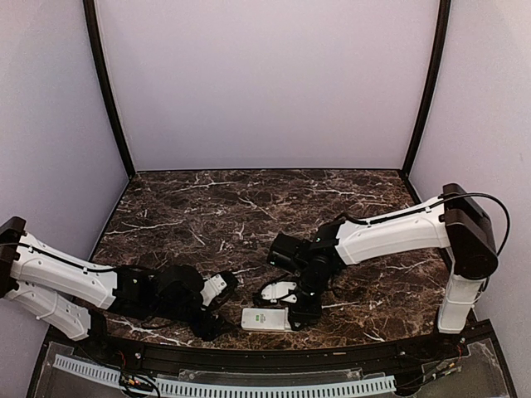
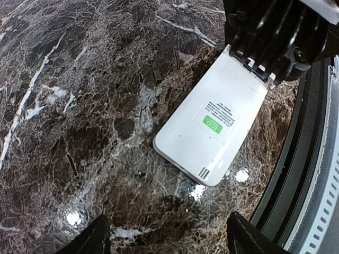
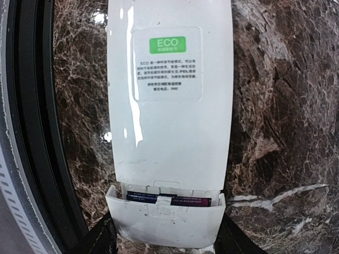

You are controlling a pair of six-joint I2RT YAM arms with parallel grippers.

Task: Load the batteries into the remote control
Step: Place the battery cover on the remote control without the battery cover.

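Observation:
The white remote control [image 1: 265, 319] lies face down near the table's front edge, its back with a green ECO label [image 3: 167, 45] facing up. Its battery bay is open at one end, and the dark bluish batteries [image 3: 143, 197] lie inside it. My right gripper [image 3: 165, 235] is opening around the white cover plate [image 3: 164, 222], tilted at the edge of the bay; it also shows in the top view [image 1: 305, 313]. My left gripper [image 2: 169, 235] is open and empty, just short of the remote's other end [image 2: 212, 121], and also shows in the top view [image 1: 211, 322].
The black rim of the table front [image 3: 32, 132] runs close beside the remote, with a grey slotted cable duct [image 1: 224, 385] beyond it. Dark marble tabletop [image 1: 249, 207] stretches behind both arms to the lilac walls.

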